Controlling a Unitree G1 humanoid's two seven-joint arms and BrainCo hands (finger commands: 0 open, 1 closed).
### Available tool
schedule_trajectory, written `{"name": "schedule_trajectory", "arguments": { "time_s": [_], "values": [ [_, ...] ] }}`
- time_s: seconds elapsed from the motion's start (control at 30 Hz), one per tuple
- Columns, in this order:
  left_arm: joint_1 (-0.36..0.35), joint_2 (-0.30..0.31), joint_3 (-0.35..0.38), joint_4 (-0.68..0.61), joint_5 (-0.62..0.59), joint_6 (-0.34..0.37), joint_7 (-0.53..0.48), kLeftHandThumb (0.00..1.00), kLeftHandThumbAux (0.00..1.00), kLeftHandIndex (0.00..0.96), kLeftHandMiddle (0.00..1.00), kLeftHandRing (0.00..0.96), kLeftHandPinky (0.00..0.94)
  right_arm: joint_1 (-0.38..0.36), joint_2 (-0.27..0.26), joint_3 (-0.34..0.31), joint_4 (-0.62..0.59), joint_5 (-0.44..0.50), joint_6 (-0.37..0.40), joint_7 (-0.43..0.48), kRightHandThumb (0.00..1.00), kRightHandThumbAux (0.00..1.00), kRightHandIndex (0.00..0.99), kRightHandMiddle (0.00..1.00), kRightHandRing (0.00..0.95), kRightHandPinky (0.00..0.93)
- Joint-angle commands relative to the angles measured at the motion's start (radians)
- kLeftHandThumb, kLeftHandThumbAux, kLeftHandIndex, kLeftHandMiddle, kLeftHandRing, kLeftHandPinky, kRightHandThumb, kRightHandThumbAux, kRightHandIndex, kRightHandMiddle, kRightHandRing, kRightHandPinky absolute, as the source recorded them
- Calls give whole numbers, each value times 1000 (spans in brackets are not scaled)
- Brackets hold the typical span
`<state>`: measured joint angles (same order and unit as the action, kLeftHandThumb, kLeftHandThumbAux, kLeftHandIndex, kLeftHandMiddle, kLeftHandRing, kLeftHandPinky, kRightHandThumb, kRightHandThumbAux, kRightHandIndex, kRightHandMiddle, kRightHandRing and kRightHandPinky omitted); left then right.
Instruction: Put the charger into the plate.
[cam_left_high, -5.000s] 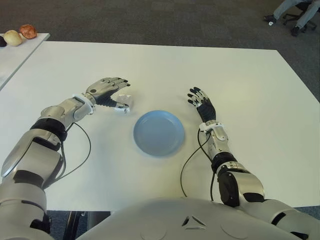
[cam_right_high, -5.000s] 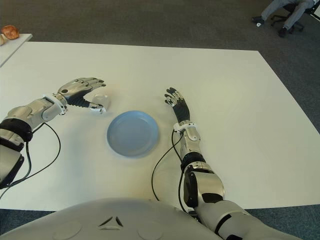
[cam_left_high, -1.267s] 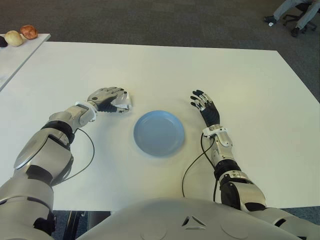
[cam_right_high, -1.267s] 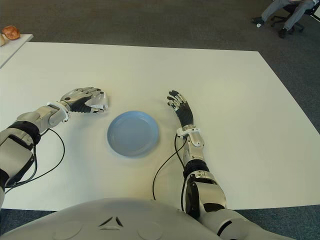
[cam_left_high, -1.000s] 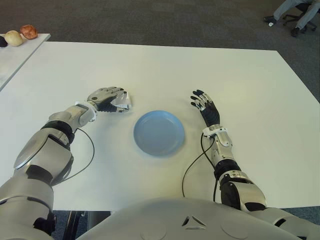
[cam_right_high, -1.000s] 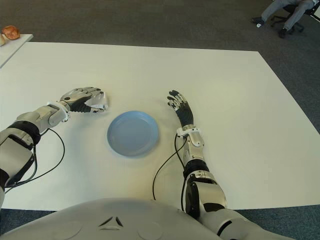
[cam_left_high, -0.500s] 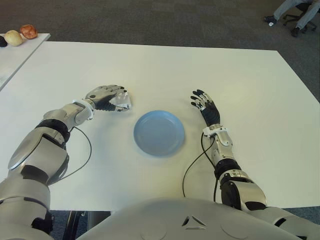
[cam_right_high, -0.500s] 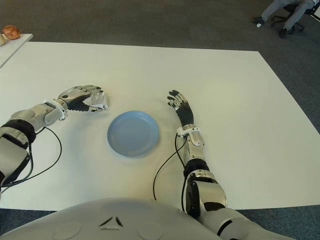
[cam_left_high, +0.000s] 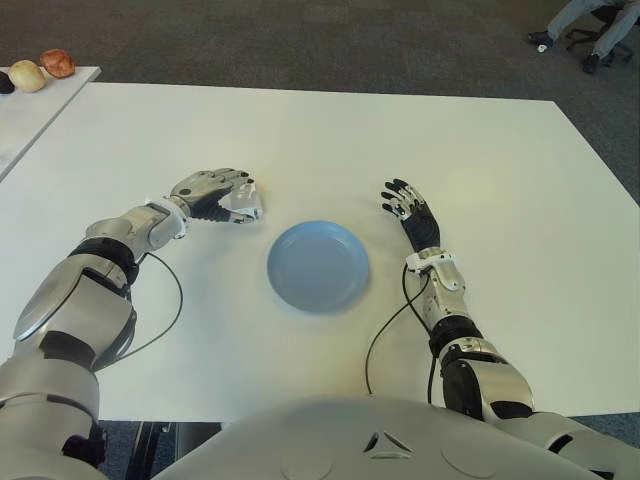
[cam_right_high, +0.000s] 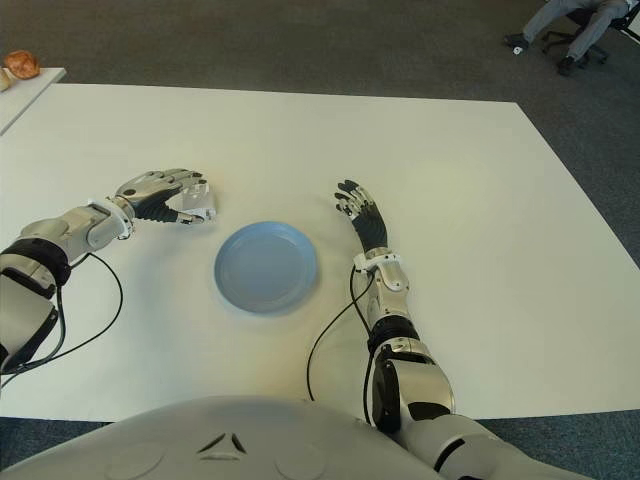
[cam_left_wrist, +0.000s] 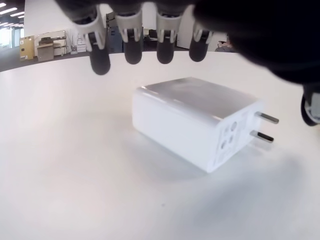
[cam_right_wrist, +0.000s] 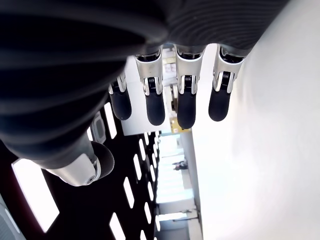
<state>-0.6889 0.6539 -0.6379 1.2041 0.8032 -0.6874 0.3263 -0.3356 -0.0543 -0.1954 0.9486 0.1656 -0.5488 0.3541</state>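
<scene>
1. White charger (cam_left_wrist: 192, 121) is lying flat on the table (cam_left_high: 480, 160), left of the blue plate (cam_left_high: 318, 266) and not in it
2. Left hand (cam_left_high: 212, 192) is hovering right over the charger; the fingertips (cam_left_wrist: 133, 51) are arching above its far edge, the thumb is showing off the prong end, and nothing is being gripped – the wrist view is showing a gap between hand and charger
3. Long axis is running across under the fingers, with the prongs pointing out toward the thumb side
4. Right hand (cam_left_high: 409, 212) is showing right of the plate, fingers extended and empty, well apart from the charger
5. Judgement: the left hand is the nearer one, so the grasp is depending on it closing across the charger's short sides, then carrying right to the plate
</scene>
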Motion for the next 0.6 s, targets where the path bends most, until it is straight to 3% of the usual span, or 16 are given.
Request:
{"name": "schedule_trajectory", "arguments": {
  "time_s": [0.03,0.33,0.6],
  "values": [
    [28,-3,7,2,0,5,2,290,273,0,0,14,168,62,4,0,60,1,66,-6,251,620,156,193,186,221],
    [58,-19,23,18,-16,28,3,279,294,0,0,27,198,62,-2,-5,59,10,75,6,248,618,161,197,191,219],
    [79,-46,55,44,-48,51,-12,320,292,0,0,14,171,63,-7,-9,59,17,79,16,246,618,164,197,187,219]
  ]
}}
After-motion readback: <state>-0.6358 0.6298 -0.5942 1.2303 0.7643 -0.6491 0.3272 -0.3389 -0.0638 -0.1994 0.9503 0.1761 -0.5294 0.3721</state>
